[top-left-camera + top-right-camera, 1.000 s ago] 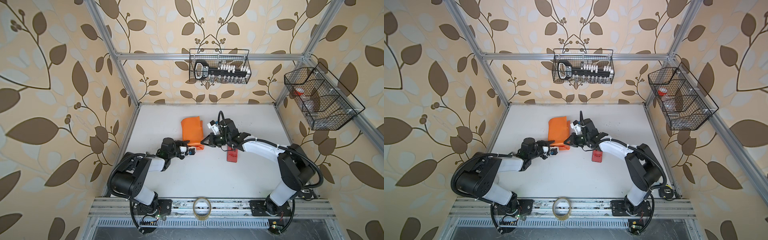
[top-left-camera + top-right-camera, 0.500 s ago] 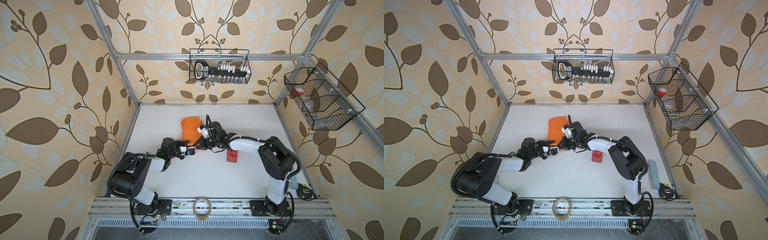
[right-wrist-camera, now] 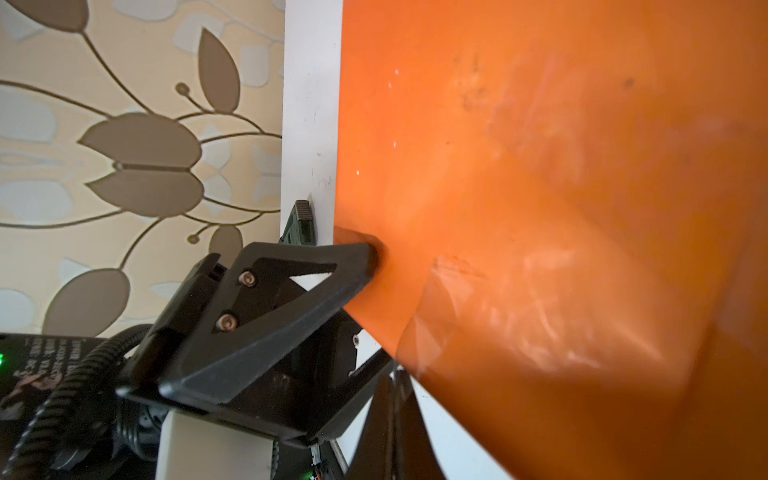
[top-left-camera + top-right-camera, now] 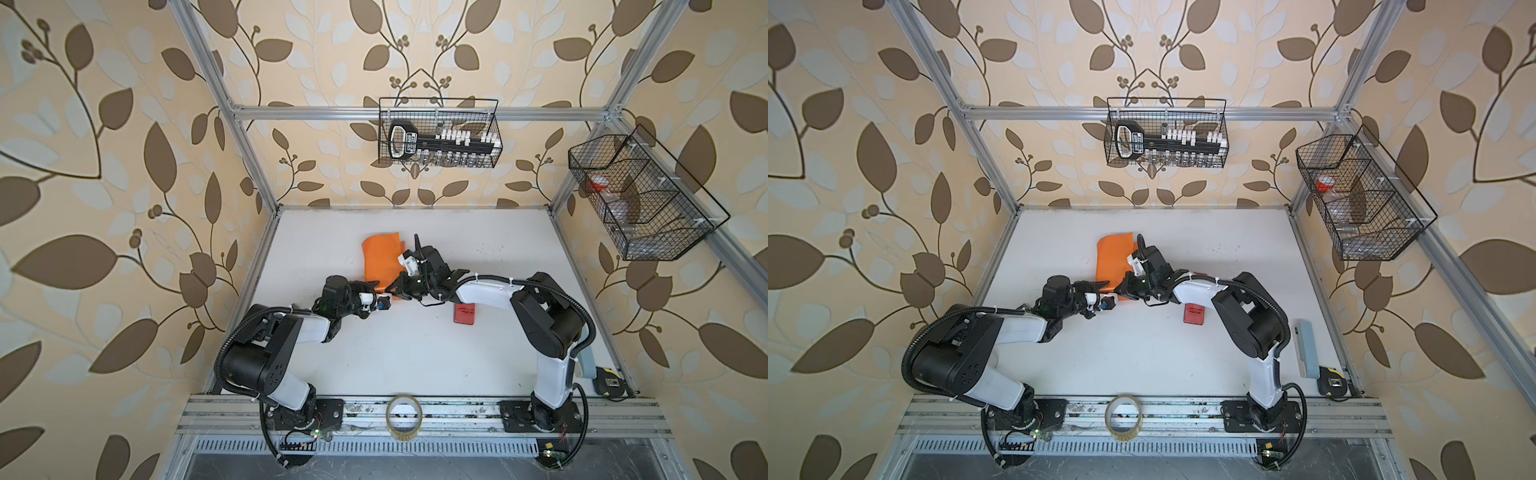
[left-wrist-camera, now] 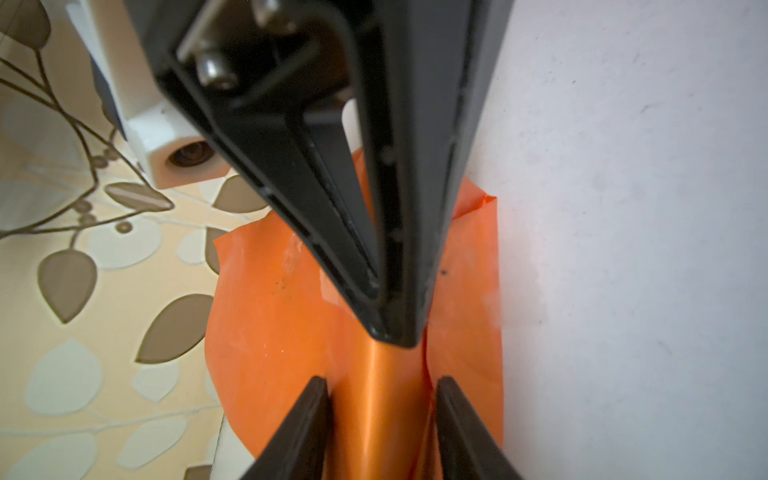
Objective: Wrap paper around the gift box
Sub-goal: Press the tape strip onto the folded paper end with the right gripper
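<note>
The left pincer point(image 5: 380, 384) is clamped on a glossy ridge of the orange paper point(image 5: 270, 316). Its two black fingers point(image 5: 303, 419) press the sheet from either side, and orange fills the gap between them. The right pincer point(image 5: 395, 332) has its fingers together, and its tip rests on the same ridge, just ahead of the left pincer's fingertips. In both top views the two pincers meet tip to tip at the near edge of the paper. The rest of the sheet lies on the white bench point(image 4: 415, 357) beyond them, toward the back wall. In the right wrist view one left finger point(image 3: 320, 274) dents the sheet's edge. The gift box is hidden, with only paper showing around the pincers. A red tape dispenser point(image 4: 464, 312) lies near the right pincer, on its wrist side. A tape roll point(image 4: 404, 420) sits on the front rail, well in front of both pincers.
</note>
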Tool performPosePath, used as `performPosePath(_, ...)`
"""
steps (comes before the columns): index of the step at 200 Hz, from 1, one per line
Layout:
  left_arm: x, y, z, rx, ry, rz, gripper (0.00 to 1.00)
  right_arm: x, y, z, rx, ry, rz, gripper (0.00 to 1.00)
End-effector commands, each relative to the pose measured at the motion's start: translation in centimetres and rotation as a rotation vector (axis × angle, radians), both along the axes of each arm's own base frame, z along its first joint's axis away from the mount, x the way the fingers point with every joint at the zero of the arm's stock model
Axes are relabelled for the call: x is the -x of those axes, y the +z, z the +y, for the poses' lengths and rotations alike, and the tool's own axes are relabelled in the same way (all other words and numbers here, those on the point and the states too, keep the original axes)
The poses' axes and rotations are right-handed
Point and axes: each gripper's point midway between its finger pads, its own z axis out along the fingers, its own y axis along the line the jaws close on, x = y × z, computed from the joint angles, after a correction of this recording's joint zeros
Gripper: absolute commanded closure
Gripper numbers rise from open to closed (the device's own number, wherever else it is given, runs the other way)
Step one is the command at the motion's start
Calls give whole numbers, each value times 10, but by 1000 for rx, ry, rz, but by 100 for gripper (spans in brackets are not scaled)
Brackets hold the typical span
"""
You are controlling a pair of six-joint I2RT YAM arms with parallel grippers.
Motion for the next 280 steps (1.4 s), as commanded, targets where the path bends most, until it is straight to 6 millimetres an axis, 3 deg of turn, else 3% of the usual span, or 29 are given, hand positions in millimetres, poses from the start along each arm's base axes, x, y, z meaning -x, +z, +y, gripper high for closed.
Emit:
performPosePath(1, 22, -35, 2, -32, 1, 153, 57, 0, -11, -11, 23, -106, 44, 100)
performPosePath(59, 20, -33, 1, -32, -4, 146, 56, -17, 3, -5, -24, -218, 47, 100)
performPosePath(99, 19, -34, 0, -30, -6, 151, 57, -19, -1, -2, -35, -237, 72, 100)
performPosePath(164, 21, -36, 0, -31, -6, 157, 56, -18, 5, -1, -51, -255, 80, 79)
performPosePath(234, 20, -35, -1, -30, -7, 156, 57, -18, 17, 2, -97, -274, 93, 70)
performPosePath(280, 21, -35, 0, -33, -5, 154, 56, -12, 14, -1, -97, -274, 108, 63)
